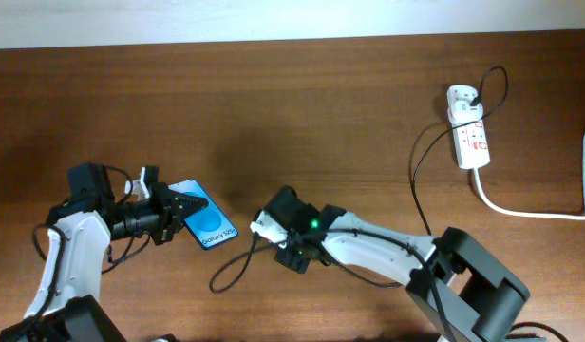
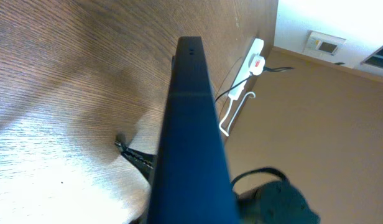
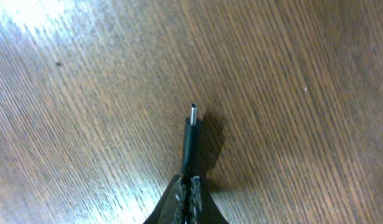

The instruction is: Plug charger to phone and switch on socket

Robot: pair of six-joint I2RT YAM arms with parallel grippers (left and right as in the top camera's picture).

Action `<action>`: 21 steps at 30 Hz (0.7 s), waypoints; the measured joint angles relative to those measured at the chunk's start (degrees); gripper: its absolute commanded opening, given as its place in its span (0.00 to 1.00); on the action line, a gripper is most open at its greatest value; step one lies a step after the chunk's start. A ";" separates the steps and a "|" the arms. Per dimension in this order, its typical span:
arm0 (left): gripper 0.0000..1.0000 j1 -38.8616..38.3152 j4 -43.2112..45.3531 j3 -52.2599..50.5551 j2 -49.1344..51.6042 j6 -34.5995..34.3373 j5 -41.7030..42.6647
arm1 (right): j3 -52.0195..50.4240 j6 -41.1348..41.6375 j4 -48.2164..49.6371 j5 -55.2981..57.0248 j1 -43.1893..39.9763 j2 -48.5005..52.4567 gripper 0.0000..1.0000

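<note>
Brown wood-grain table (image 1: 321, 114), with both arms low on the near side. The left arm was bent at the elbow and reached in toward the middle. The left gripper (image 1: 181, 207) was clamped tight on one long side of the phone (image 1: 210, 228), a slim black-edged rectangle with a bright blue screen. One end stuck out toward the other arm.

The right arm lay stretched across from the lower right. The right gripper (image 1: 258, 226) pointed down at the table, near the phone but not touching. In its wrist view the fingers (image 3: 173, 208) were pinched shut on the charger (image 3: 188, 143), a long thin black cable, just behind the little metal plug tip poking out over the wood.

Stuff I couldn't make out:
- From the left wrist the phone was a blurry edge-on slab filling the middle, so no fingers showed.
- The cable vanished under the right arm, though a loop lay on the table beside it.

The socket (image 1: 468, 133), a small white power strip with red marks, sat far off at the back right. A white adapter (image 1: 461, 95) was on its far end, and a thick white cord (image 1: 530, 211) ran out of frame. Couldn't tell the switch position.
</note>
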 measured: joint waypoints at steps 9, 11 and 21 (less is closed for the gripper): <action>0.00 0.02 14.99 -0.11 0.02 8.44 8.70 | 3.80 3.65 -11.72 -32.15 -14.27 -3.39 0.05; 0.00 0.02 20.15 -0.11 0.02 9.07 12.70 | 3.93 4.00 -11.72 -39.76 -14.47 -9.20 0.05; 0.00 0.00 40.09 -0.17 0.11 6.14 21.24 | 4.26 16.06 3.08 -58.42 -14.47 -16.04 0.04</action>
